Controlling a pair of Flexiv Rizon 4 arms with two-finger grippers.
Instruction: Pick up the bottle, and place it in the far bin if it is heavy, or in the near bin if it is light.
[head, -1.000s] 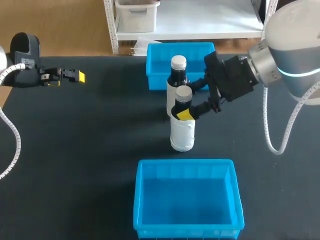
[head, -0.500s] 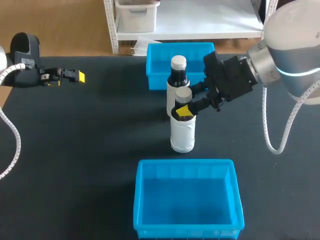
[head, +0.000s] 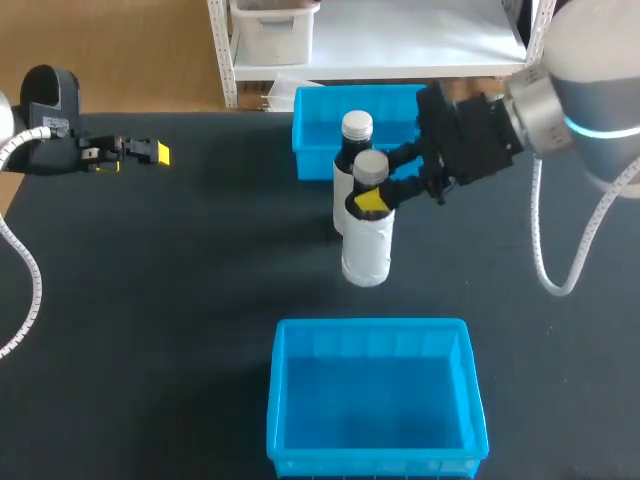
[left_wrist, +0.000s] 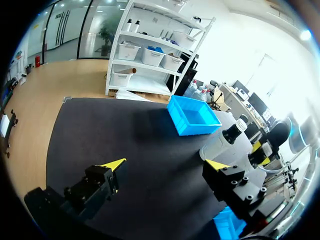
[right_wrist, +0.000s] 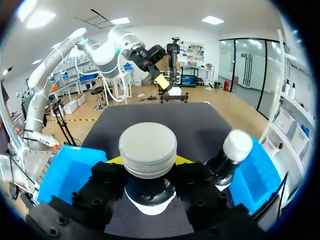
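Table (head: 200, 300) carries the near bin (head: 372, 326) on the robot's side and the far bin (head: 312, 158) beyond it. The bottle (head: 366, 250) stands upright between them, long axis vertical, just in front of a second bottle (head: 356, 150). The right claw (head: 370, 197) pinches the first bottle's neck under the cap, from the side. The left claw (head: 150, 152) is spread and well apart.
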